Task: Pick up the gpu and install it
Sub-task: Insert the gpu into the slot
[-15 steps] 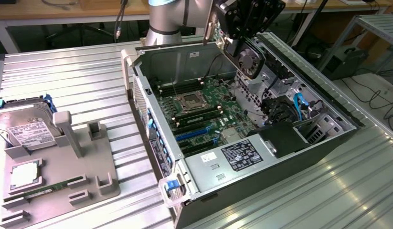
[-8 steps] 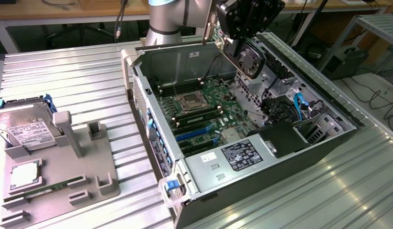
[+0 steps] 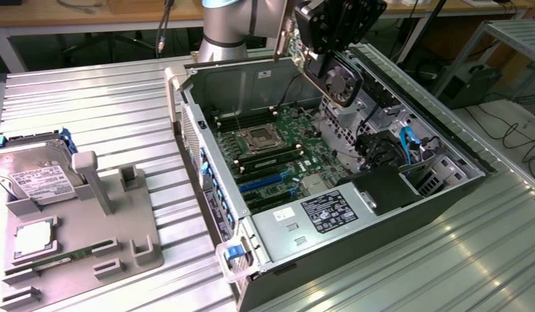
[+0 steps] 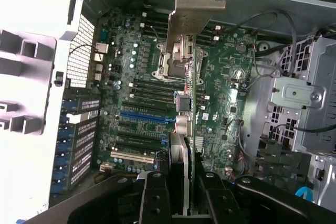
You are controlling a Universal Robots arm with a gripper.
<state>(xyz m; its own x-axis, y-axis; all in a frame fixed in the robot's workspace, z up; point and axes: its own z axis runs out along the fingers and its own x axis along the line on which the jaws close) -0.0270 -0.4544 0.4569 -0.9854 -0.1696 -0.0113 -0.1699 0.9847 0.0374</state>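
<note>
The hand [image 4: 182,199] is clenched on the gpu [image 3: 342,81], which hangs edge-down at the upper centre of the exterior view, above the open computer case [image 3: 249,83], apparently so its connector edge faces the motherboard [image 3: 289,146] slots.

silver-grey cylindrical arm [image 3: 223,29], pale blue joint cap [image 3: 236,4], black gripper [image 4: 181,182], perhaps round screws on fingers [image 4: 155,203]
</note>
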